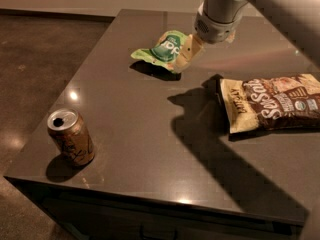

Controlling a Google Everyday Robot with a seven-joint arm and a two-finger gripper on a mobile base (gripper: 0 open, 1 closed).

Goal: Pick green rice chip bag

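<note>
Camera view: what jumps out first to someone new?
The arm's hand hangs over the far side of the dark table, right at the right edge of the green rice chip bag; contact can't be confirmed. A larger brown-and-cream chip bag lies flat by the table's right edge, and an opened soda can stands upright near the front left corner.
</note>
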